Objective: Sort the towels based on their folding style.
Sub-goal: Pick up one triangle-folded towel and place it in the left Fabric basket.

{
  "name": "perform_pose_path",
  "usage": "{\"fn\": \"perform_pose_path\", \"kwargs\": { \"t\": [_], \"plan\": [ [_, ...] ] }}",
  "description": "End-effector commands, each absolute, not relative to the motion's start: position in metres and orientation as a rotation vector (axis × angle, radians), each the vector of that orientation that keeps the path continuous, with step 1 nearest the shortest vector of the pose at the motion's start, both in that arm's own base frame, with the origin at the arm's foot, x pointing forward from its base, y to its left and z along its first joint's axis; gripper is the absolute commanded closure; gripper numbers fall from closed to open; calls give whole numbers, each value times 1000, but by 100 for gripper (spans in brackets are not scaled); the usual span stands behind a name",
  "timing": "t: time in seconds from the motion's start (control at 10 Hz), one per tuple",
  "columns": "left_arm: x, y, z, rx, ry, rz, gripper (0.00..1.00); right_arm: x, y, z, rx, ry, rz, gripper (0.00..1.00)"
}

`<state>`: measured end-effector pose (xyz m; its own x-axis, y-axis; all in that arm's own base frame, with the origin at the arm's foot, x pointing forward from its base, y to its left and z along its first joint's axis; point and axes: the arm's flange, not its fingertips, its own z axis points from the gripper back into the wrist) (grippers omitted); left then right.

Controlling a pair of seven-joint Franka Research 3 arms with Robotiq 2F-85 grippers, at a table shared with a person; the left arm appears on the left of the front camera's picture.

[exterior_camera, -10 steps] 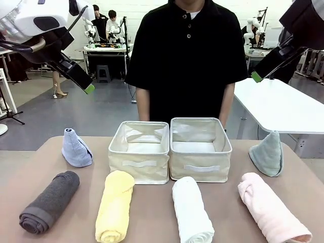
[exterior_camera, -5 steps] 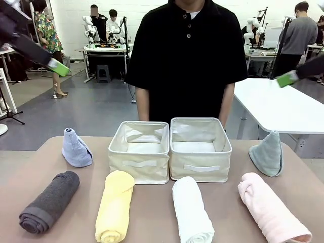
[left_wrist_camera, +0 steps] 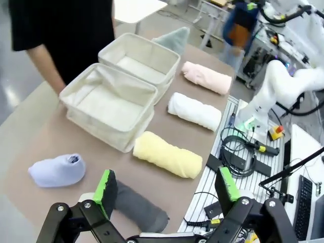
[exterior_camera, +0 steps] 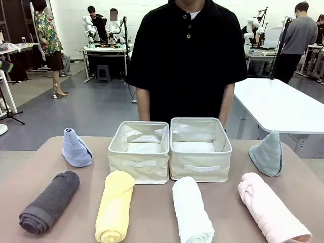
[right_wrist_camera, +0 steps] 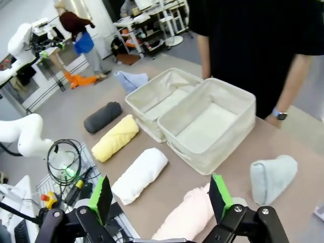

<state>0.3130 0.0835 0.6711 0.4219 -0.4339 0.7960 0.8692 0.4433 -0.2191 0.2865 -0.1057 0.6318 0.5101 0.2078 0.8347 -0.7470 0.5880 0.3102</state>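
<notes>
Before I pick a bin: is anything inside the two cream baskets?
The left basket and the right basket show bare lining on their floors from the wrist views; nothing lies inside. The strip behind each near wall is hidden by that wall.

Two baskets (exterior_camera: 139, 169) block the middle; bare table (exterior_camera: 157, 212) shows between the rolled towels (exterior_camera: 191, 210).

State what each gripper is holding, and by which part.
Nothing is held: the left gripper and the right gripper both stand open and empty.
</notes>
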Motion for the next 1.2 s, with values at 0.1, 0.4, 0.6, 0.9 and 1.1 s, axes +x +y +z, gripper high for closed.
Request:
{"fn": "perform_pose_path", "kwargs": {
  "t": [0.1,0.4,0.6,0.9,1.1],
  "plan": [
    [299,117,665,-666,-792,-832,0,244,-123,641,635,-923,705,0],
    [278,132,663,-622,-834,-792,0,216,-145,643,555,-914,704,0],
    [265,137,663,-612,-866,-748,0,202,-157,645,529,-905,684,0],
    [273,142,668,-610,-828,-757,0,207,-153,647,559,-922,675,0],
    [273,142,668,-610,-828,-757,0,207,-153,647,559,-922,675,0]
  ]
}}
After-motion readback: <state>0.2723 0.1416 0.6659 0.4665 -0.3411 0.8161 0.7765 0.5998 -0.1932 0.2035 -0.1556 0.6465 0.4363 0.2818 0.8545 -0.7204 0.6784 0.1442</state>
